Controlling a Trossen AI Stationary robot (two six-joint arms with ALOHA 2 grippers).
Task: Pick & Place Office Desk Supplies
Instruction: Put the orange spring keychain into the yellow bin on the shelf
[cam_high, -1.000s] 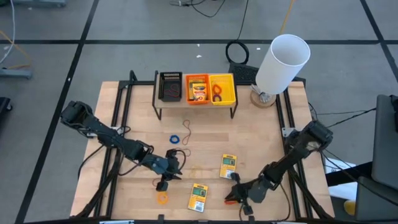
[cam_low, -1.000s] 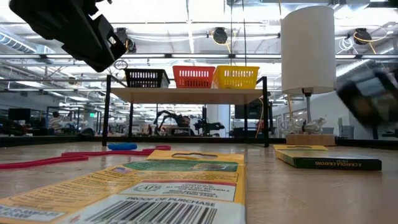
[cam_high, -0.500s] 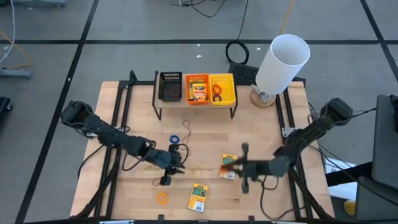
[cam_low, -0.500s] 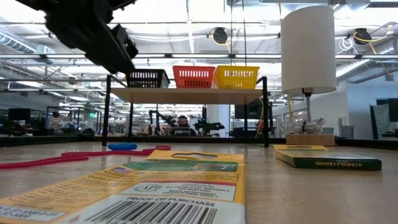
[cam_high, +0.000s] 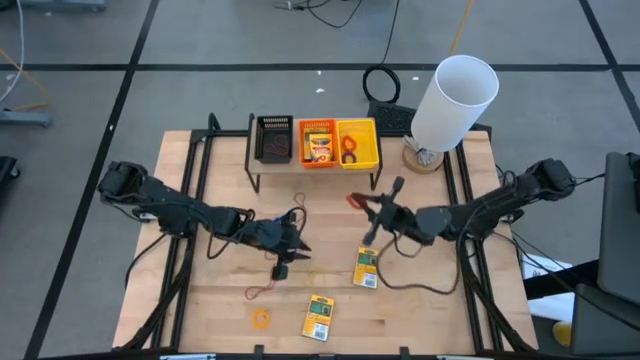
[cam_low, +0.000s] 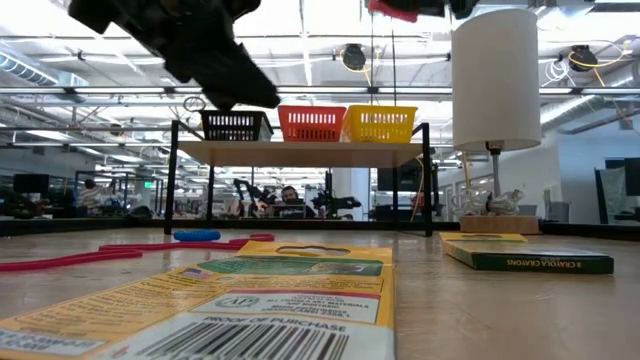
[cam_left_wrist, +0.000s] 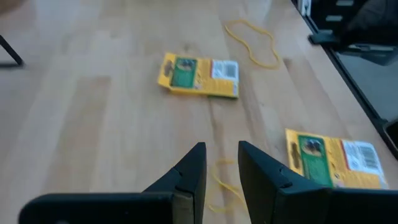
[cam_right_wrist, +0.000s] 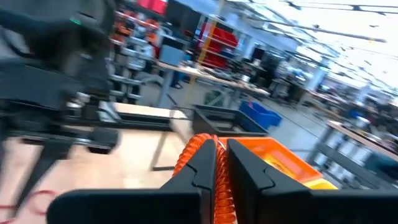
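So right gripper (cam_right_wrist: 221, 165) is pinched on an orange rubber band (cam_right_wrist: 198, 149); left gripper (cam_left_wrist: 221, 168) has a narrow gap, its fingertips in plain view, apparently holding nothing.

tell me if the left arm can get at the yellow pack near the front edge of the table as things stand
Probably yes. The left end effector hovers over bare wood near the table's middle, and the yellow pack lies flat in the open toward the front edge, with nothing between them. The right end effector is off toward the bins.

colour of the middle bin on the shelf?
Orange; the middle bin shows best in the high view, between a black bin and a yellow one.
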